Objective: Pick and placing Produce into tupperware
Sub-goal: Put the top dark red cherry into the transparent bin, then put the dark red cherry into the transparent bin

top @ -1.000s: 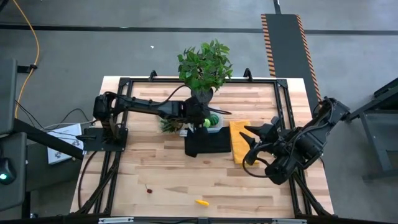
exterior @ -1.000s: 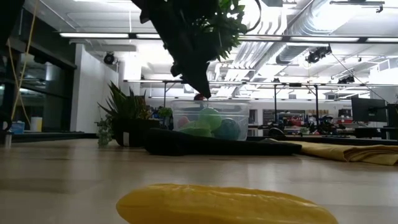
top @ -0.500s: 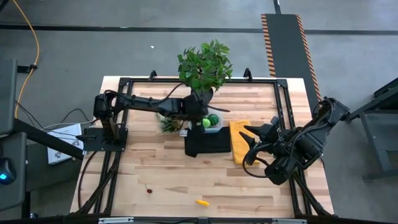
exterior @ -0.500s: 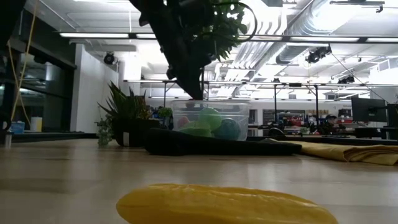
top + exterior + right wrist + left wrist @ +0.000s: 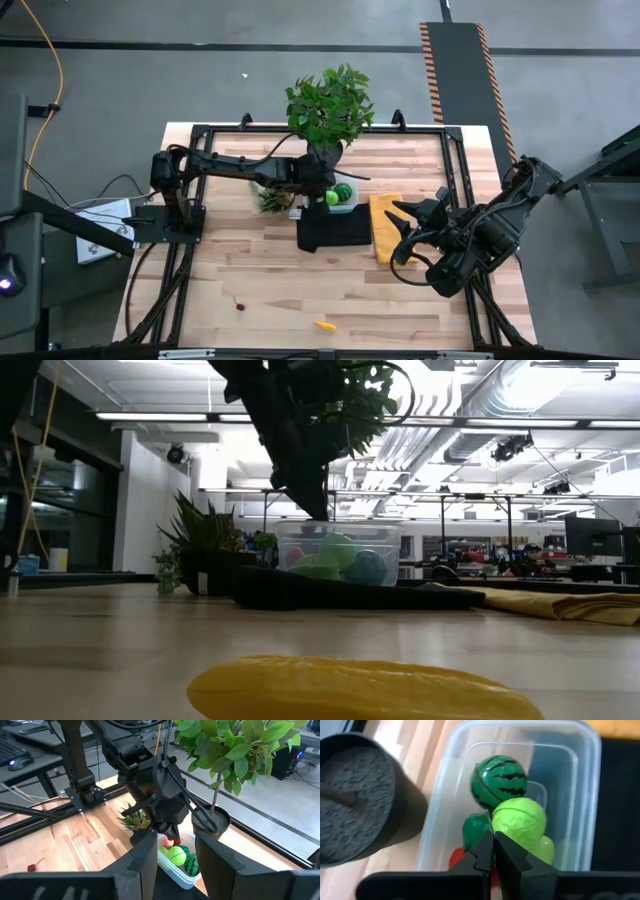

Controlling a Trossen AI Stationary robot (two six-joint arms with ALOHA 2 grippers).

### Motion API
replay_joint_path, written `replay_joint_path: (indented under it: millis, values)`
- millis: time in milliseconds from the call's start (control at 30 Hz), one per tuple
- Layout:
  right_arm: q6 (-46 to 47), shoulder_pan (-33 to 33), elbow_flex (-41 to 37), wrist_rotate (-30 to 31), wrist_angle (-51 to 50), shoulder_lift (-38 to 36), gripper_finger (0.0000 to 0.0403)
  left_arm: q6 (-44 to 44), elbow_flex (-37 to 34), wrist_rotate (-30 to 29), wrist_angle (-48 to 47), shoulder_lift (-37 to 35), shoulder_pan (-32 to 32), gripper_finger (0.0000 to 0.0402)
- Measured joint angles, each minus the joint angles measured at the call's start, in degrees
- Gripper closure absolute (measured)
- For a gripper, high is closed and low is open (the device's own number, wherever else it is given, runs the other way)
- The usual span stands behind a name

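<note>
The pale wooden plank surface point(image 5: 260, 270) has a smooth satin finish with visible grain. At centre frame, the small clear plastic tupperware box point(image 5: 585, 780) is glossy and translucent; the dark green striped ball point(image 5: 499, 781) inside shines like smooth plastic. The black folded cloth point(image 5: 333, 230) and yellow cloth point(image 5: 384, 222) look soft and matt.

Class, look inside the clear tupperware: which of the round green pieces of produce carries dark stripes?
The watermelon-like ball, deep green with black wavy stripes, lying in the tupperware beside the plain light green leafy ball, which has no stripes.
</note>
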Motion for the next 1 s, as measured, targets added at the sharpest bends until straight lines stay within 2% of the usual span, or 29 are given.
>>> replay_joint_path:
  millis: [200,333,633,1000]
  values:
    - [0.0,0.0,0.0,0.1,0.0,0.0,0.0279,0.5,0.0,2.0,0.7,0.0,-0.1,0.0346]
    - [0.0,0.0,0.0,0.0,0.0,0.0,0.0279,0.4,0.0,2.0,0.6,-0.1,-0.1,0.0334]
    - [-0.7,0.0,0.0,0.0,0.0,0.0,0.0279,0.4,0.0,7.3,0.4,-3.8,-0.1,0.0362]
    - [-1.6,0.0,0.0,-0.2,0.0,0.0,0.0279,-1.3,0.0,20.3,0.8,-7.5,-4.9,0.0392]
